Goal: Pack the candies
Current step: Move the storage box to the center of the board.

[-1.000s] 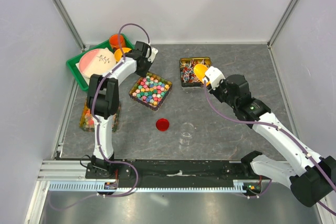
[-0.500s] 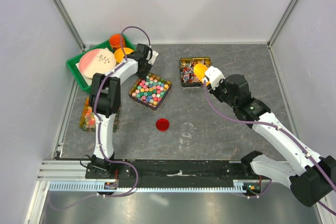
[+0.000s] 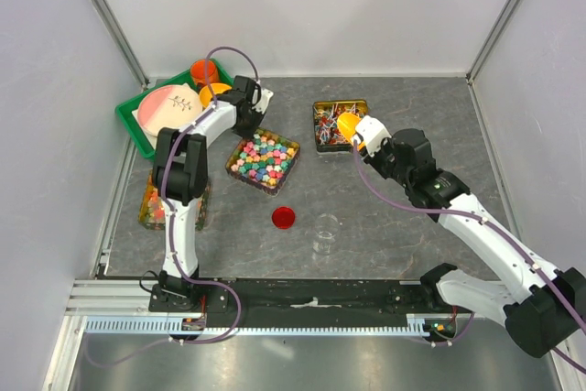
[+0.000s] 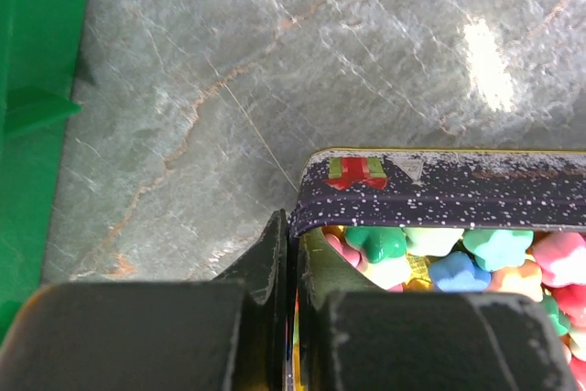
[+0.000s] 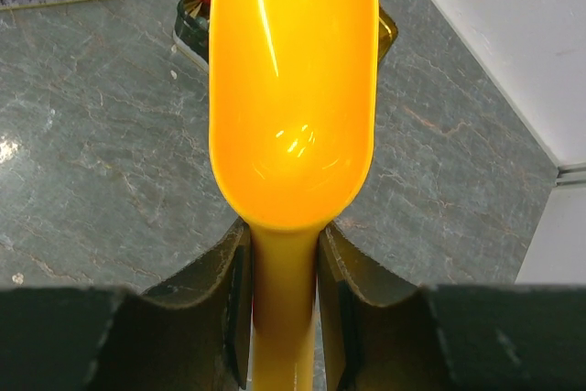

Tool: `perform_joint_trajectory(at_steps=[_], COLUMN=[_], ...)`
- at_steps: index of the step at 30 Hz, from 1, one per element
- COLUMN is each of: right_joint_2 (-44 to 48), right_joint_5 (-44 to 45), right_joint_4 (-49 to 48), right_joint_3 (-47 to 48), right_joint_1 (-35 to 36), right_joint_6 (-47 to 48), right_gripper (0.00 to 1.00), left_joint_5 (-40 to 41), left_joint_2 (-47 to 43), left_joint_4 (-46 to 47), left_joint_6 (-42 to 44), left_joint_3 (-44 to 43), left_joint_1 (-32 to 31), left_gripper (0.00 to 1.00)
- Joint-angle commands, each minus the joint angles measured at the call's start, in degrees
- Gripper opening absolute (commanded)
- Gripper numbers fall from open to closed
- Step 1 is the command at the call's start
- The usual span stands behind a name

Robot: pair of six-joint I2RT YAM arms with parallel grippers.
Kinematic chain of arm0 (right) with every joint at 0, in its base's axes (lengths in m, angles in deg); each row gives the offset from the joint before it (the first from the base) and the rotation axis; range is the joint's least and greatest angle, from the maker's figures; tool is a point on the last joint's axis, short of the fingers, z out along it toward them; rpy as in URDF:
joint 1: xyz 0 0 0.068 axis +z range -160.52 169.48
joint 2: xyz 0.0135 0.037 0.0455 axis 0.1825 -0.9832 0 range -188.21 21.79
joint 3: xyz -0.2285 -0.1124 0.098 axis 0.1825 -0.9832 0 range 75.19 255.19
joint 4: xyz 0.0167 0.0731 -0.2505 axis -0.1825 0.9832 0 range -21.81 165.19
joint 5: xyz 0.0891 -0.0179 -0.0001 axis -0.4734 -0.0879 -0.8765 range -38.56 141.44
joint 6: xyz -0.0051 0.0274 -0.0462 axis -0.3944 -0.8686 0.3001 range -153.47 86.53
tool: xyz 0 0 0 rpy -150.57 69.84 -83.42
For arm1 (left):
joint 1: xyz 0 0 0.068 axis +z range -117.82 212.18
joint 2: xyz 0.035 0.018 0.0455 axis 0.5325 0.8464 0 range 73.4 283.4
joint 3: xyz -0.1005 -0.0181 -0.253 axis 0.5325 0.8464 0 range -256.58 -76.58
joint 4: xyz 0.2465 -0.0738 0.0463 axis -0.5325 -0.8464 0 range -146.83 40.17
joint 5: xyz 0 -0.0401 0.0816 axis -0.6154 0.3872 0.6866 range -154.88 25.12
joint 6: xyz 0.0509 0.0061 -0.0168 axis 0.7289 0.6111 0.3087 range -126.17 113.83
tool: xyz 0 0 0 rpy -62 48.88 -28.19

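Observation:
The candies (image 3: 264, 157) are small pastel star pieces filling a dark speckled square tin (image 3: 286, 169) at centre left. In the left wrist view the candies (image 4: 375, 243) show just behind the tin's wall (image 4: 458, 191). My left gripper (image 3: 249, 122) (image 4: 295, 226) is shut on that tin's wall near its far corner, one finger inside and one outside. My right gripper (image 3: 366, 135) (image 5: 284, 254) is shut on the handle of a yellow scoop (image 3: 348, 124) (image 5: 293, 89). The scoop is empty and hovers over the near edge of the lollipop tin (image 3: 326, 125).
A red lid (image 3: 284, 217) and a clear jar (image 3: 324, 233) sit near the front centre. A green tray (image 3: 137, 133) at back left holds a pink plate (image 3: 168, 107) and orange cups. A tin of gummy pieces (image 3: 151, 204) lies by the left arm.
My left gripper has closed onto the candy tin's wall. The right arm and scoop have barely moved.

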Motion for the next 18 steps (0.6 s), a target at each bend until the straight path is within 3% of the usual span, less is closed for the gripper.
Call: perform_joint_trajectory(at_steps=[1, 9, 18], right_joint_2=[-1.7, -11.1, -24.7], right_joint_5=[-1.3, -1.6, 10.8], right_joint_4=[1.8, 13.1, 26.6], right_joint_3=[5.5, 20.8, 38.5], right_joint_1=[-0.1, 2.5, 16.3], right_joint_6=[1.8, 5.9, 13.2], right_gripper=[0.0, 0.0, 0.0], left_joint_5=[-5.7, -8.9, -11.0], left_joint_2=[-5.0, -12.4, -12.8], left_joint_4=[-3.3, 4.3, 4.9], left_joint_6=[-4.3, -9.5, -12.9], left_joint_3=[5.1, 12.6, 12.7], left_joint_1=[1.2, 3.1, 4.2], left_gripper=[0.01, 0.01, 0.01])
